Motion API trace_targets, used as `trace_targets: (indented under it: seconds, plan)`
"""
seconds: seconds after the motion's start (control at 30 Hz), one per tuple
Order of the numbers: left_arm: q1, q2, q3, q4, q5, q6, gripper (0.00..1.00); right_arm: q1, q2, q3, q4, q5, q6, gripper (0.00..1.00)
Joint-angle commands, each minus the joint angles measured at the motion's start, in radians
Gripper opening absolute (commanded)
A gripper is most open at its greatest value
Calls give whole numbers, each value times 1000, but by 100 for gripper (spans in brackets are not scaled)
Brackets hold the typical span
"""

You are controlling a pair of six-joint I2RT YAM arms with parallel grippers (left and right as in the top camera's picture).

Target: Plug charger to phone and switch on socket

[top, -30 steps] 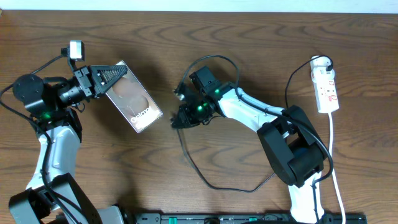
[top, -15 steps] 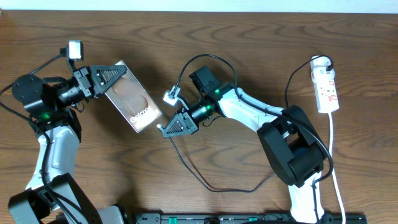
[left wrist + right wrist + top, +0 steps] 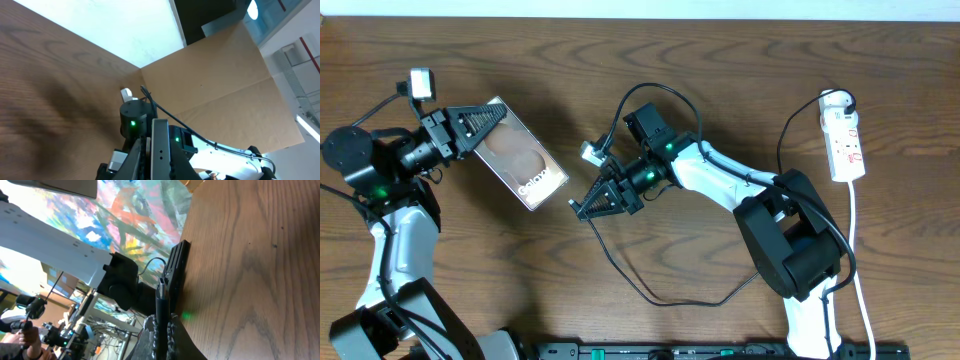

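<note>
My left gripper is shut on one end of the phone, holding it tilted above the table with its glossy face and "Galaxy" lettering up. In the left wrist view the phone's thin edge runs between the fingers. My right gripper is shut on the charger's black connector tip, which points at the phone's end, a short gap apart. The charger's cable loops over the table in front of the right gripper. The white socket lies at the far right, away from both grippers.
The socket's white cord runs down the right side toward the front edge. The right arm's base stands between the cable loop and the socket. A black rail lines the front edge.
The left arm has drawn the phone left and slightly back. The right gripper has turned its fingers toward the phone and risen, still shut on the connector.
</note>
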Motion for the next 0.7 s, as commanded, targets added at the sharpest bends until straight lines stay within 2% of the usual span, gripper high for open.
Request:
trace_targets:
  seconds: [0.0, 0.2, 0.67]
  plan:
    - [1, 2, -6, 5, -14, 6, 8, 8, 5, -2, 10, -47, -13, 1]
    - [1, 2, -6, 5, -17, 29, 8, 9, 5, 1, 52, 8, 48, 1]
    - [1, 62, -6, -2, -33, 21, 7, 12, -51, 2, 128, 8, 50, 1]
